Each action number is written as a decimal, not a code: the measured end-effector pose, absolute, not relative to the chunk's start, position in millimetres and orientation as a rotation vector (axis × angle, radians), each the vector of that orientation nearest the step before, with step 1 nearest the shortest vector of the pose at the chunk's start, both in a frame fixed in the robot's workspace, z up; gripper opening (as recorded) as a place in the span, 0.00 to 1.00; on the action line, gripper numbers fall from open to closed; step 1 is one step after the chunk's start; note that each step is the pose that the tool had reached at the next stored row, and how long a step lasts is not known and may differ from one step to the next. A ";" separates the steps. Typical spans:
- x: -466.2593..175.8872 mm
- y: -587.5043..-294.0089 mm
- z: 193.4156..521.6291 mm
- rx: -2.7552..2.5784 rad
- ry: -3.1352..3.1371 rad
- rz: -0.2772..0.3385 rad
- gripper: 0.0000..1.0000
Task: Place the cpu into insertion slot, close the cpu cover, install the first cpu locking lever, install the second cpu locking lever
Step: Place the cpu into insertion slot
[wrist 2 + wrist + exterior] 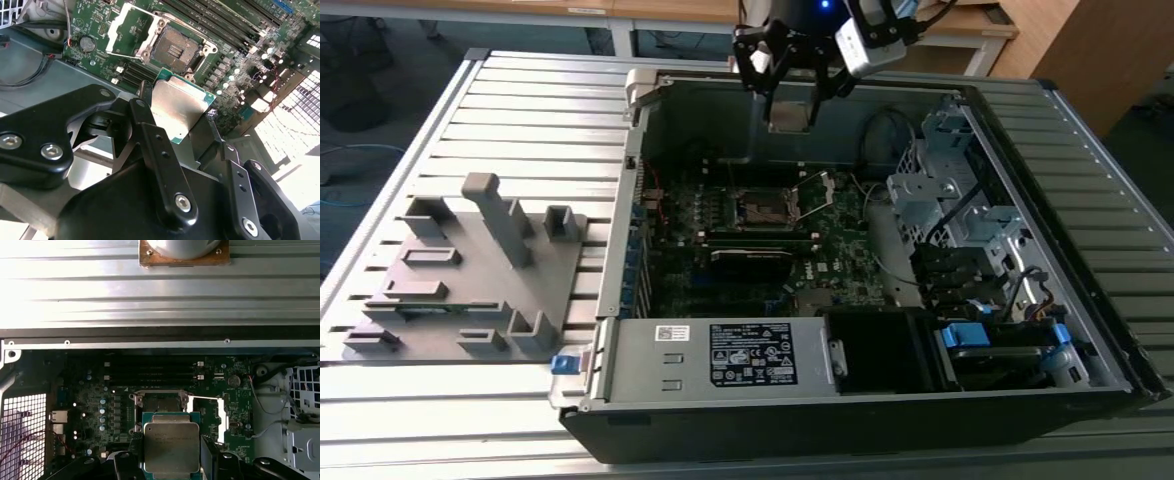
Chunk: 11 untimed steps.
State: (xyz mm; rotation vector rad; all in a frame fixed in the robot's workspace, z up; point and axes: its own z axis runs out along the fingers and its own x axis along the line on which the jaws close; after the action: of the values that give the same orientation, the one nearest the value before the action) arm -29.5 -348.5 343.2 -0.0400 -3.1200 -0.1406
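**Silver chip held over an open socket**

Black fingers of the gripper (790,108), at the upper centre of the exterior view, are clamped on the cpu (177,107), holding it above the open computer case (854,430). Inside the case, near the frame's centre, the motherboard (843,250) carries the insertion slot (175,49), uncovered (contacts showing). The cpu cover (114,30) is flipped open just beside it.
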 end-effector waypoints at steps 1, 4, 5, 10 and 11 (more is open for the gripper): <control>-29.5 -348.5 342.4 -0.040 -3.120 -0.141 0.54; -29.6 -348.5 341.3 -0.040 -3.120 -0.140 0.54; -29.6 -348.5 341.2 -0.040 -3.120 -0.140 0.54; -29.7 -348.5 340.1 -0.040 -3.120 -0.141 0.54; -29.7 -348.5 339.8 -0.040 -3.120 -0.141 0.54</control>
State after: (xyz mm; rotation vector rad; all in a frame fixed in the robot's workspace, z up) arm -29.7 -348.5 339.8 -0.0400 -3.1201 -0.1410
